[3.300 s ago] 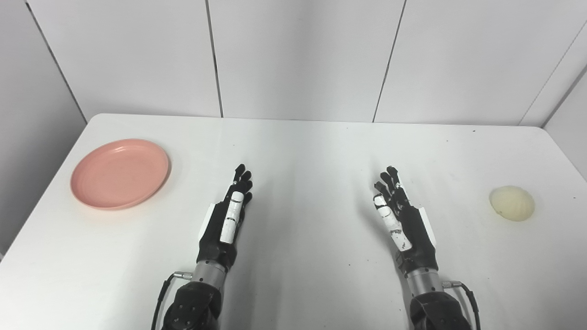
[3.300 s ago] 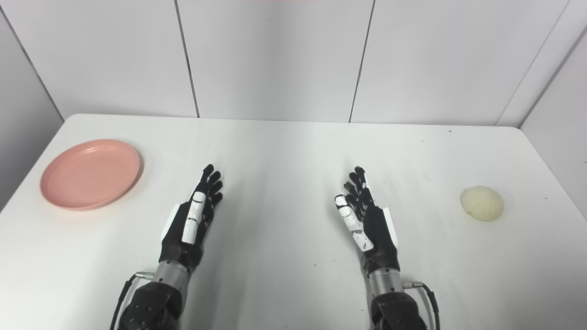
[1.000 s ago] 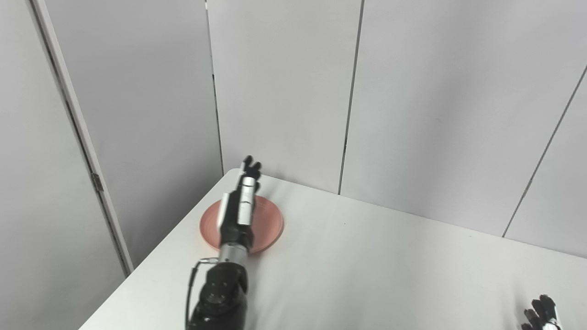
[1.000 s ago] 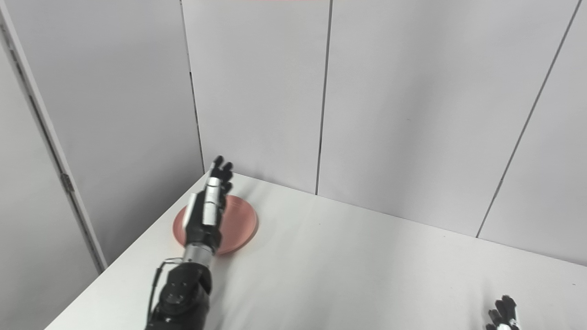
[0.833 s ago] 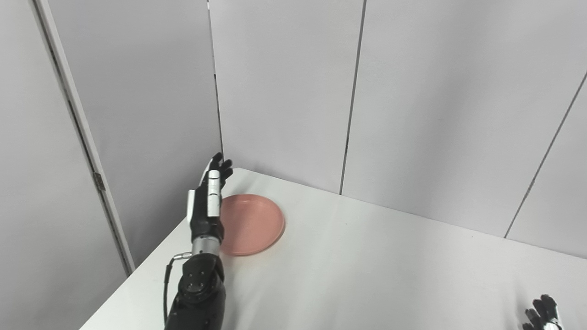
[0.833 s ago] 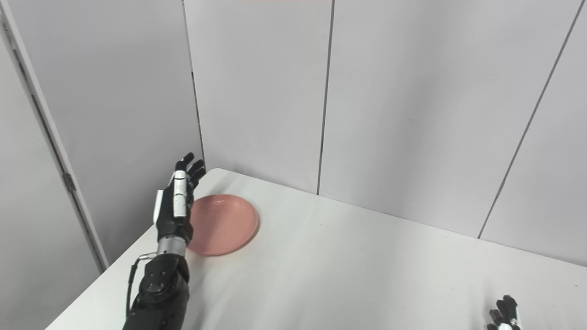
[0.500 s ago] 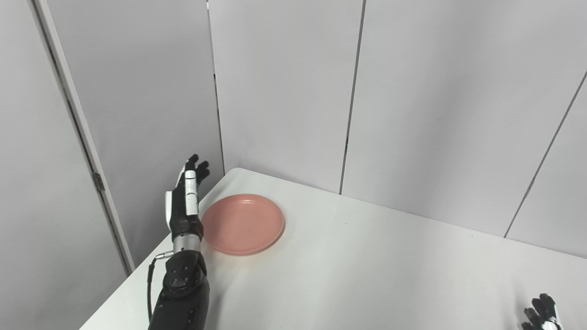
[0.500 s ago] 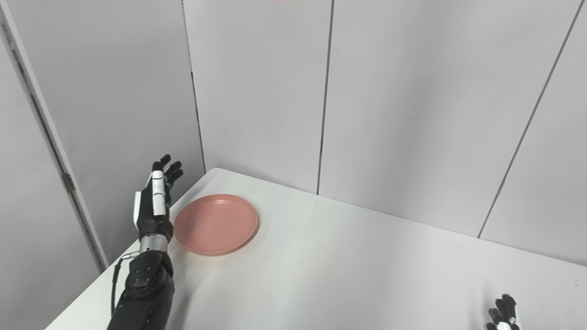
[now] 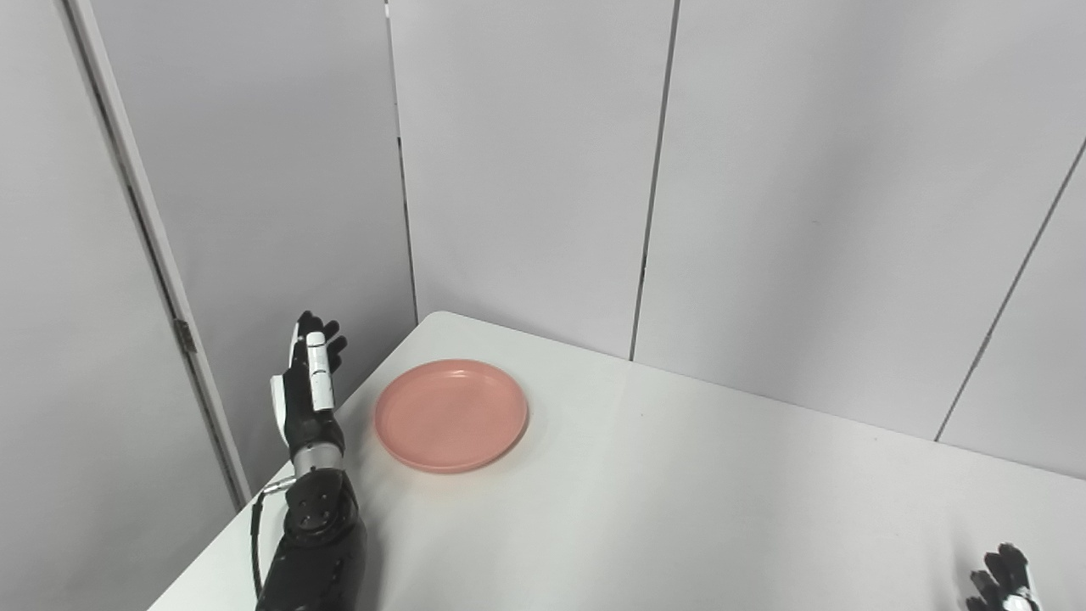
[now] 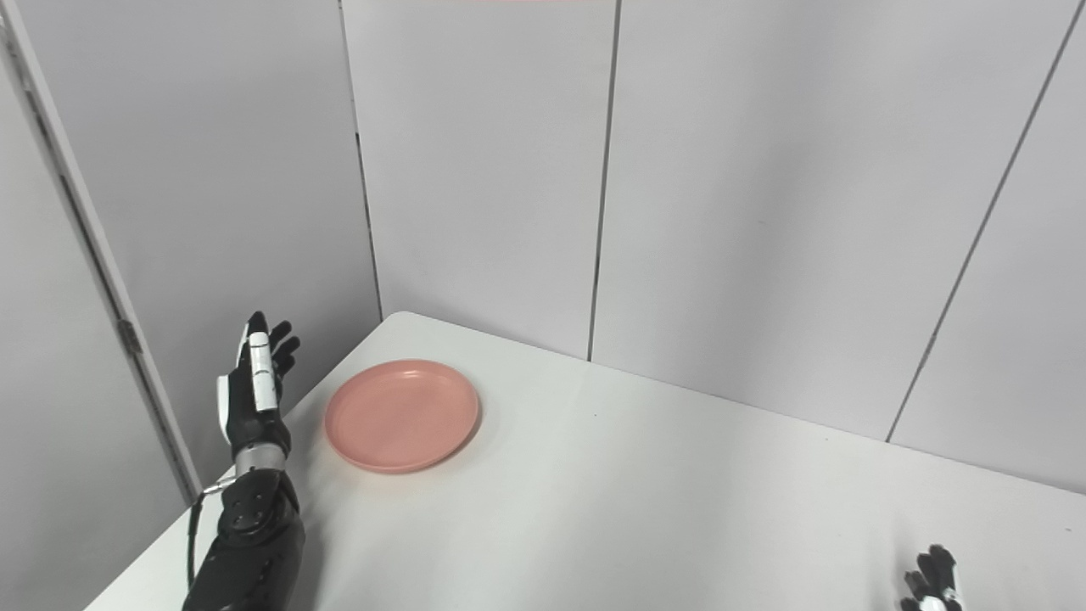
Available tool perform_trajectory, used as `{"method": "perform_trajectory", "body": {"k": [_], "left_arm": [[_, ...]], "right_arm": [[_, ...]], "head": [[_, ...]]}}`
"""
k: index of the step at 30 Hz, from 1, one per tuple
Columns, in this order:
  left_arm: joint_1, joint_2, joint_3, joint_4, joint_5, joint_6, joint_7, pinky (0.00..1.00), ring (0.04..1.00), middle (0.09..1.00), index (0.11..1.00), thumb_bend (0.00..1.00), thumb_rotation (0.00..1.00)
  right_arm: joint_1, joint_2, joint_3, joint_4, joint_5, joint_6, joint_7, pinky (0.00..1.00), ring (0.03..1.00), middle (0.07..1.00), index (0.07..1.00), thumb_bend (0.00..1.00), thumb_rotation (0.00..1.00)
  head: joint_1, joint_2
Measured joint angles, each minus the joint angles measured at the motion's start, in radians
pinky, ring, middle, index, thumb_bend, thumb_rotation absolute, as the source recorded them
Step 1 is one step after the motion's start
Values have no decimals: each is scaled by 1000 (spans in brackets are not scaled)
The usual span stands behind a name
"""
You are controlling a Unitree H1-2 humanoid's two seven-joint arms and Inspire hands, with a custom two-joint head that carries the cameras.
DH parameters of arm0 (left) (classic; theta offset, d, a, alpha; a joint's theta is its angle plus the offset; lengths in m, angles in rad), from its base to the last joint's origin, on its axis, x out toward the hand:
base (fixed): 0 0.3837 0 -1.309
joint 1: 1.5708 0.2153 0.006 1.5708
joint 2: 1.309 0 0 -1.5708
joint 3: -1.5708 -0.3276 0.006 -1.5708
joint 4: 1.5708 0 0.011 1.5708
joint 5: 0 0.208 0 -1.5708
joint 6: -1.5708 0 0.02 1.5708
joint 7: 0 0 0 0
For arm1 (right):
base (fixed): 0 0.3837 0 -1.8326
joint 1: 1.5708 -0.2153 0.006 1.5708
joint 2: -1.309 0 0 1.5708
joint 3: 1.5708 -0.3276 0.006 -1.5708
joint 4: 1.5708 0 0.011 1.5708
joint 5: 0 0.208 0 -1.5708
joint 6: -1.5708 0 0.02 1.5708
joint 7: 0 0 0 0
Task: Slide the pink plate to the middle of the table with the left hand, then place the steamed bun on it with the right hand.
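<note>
You are looking at a plain white worktop [image 9: 679, 509] with rounded corners, its far left corner pushed into a booth of pale grey wall panels [image 9: 526, 170] joined by thin dark seams. On the left a lighter upright strip with a small hinge [image 9: 180, 335] runs down the wall.

The round, shallow pink plate [image 9: 451, 414] lies flat on the worktop near that far left corner, close to the left edge. Your left hand [image 9: 304, 395], black with a white-backed finger and a white side panel, is raised beside the worktop's left edge, to the left of the plate and clear of it, with a strip of bare worktop showing between them. Its fingers point upward, straight and slightly spread, grasping nothing.

Of your right hand [image 9: 1001, 581] only the dark fingertips show at the bottom right corner, well apart from the plate; whether it is released or clenched cannot be told.
</note>
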Motion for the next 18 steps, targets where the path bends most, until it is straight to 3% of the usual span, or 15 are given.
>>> {"method": "perform_trajectory", "body": {"k": [2,4,9,18], "left_arm": [[0,1,-7,3,-8,6,-3,958,882,868,900,693,1000],[0,5,-27,2,-9,29,-19,992,906,882,870,706,1000],[3,7,-64,-1,-21,91,-81,1000,939,911,894,761,1000],[11,10,-107,-44,-32,186,-124,1000,966,939,932,792,1000]], "right_arm": [[0,-1,0,0,1,0,1,1000,1000,1000,1000,98,1000],[0,-2,0,0,1,0,2,1000,1000,1000,1000,95,1000],[0,-1,2,-1,-3,0,1,1000,1000,1000,1000,94,1000],[2,-3,1,-3,-6,0,2,1000,1000,1000,1000,89,1000]], "head": [[0,2],[0,3],[-2,6],[-2,9]]}}
